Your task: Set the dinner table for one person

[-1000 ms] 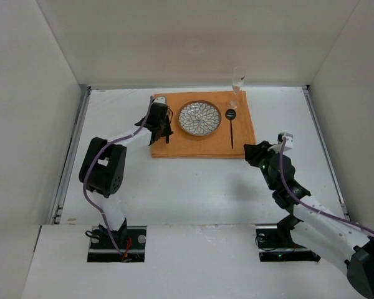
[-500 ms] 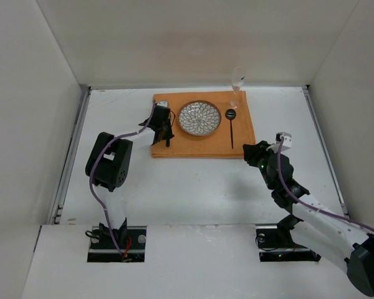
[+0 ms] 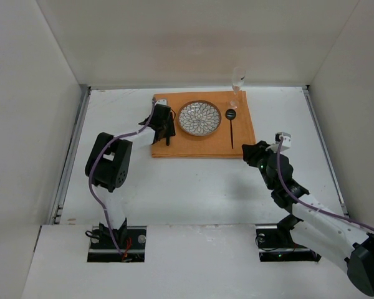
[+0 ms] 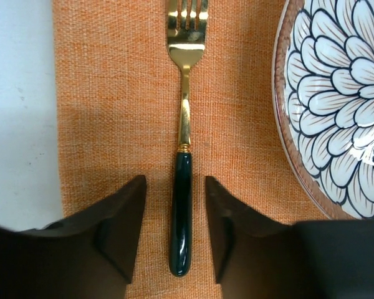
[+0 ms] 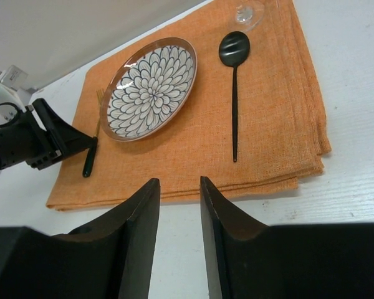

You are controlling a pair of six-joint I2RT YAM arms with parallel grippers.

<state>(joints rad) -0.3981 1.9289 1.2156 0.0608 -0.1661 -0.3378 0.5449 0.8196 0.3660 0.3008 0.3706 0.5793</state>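
Straddling the fork on the orange cloth, left claw slightly parted; right claw narrow, empty

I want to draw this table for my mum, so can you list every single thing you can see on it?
dinner table: one, white, under everything
cloth: one, orange, at the far middle of the table
plate: one, white with a dark flower pattern, on the cloth
fork: one, gold with a dark handle, on the cloth left of the plate
spoon: one, black, on the cloth right of the plate
glass: one, clear, upright at the cloth's far right corner
left claw: one, black, open, a finger on each side of the fork handle
right claw: one, black, open and empty, near the cloth's near right corner
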